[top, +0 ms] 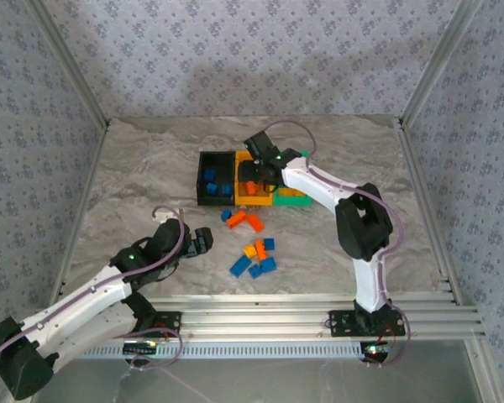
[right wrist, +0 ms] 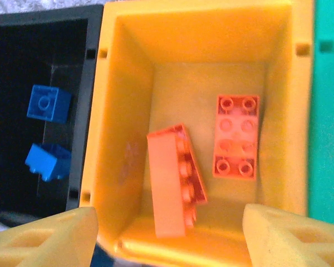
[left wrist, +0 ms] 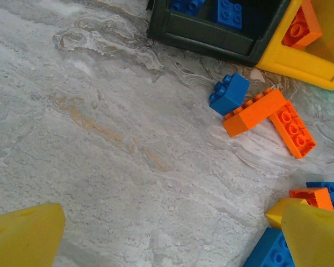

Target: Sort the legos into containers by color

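Observation:
My right gripper [top: 254,175] hangs open over the yellow-orange container [right wrist: 122,83], the middle one of the row. Below its fingers [right wrist: 47,236] a red-orange lego [right wrist: 170,181] lies tilted on its side inside that bin, apart from both pads. A second red-orange lego [right wrist: 236,136] lies flat beside it. Three blue legos [right wrist: 49,103] sit in the black container [top: 214,179]. My left gripper [top: 203,239] is open and empty, low over bare table. Loose blue [left wrist: 229,93] and red-orange legos [left wrist: 254,112] lie to its right.
The green container [top: 292,197] ends the row on the right. A cluster of blue, orange and yellow bricks [top: 256,256] lies on the marble table [top: 151,168] between the two arms. Metal frame rails [top: 319,315] border the table.

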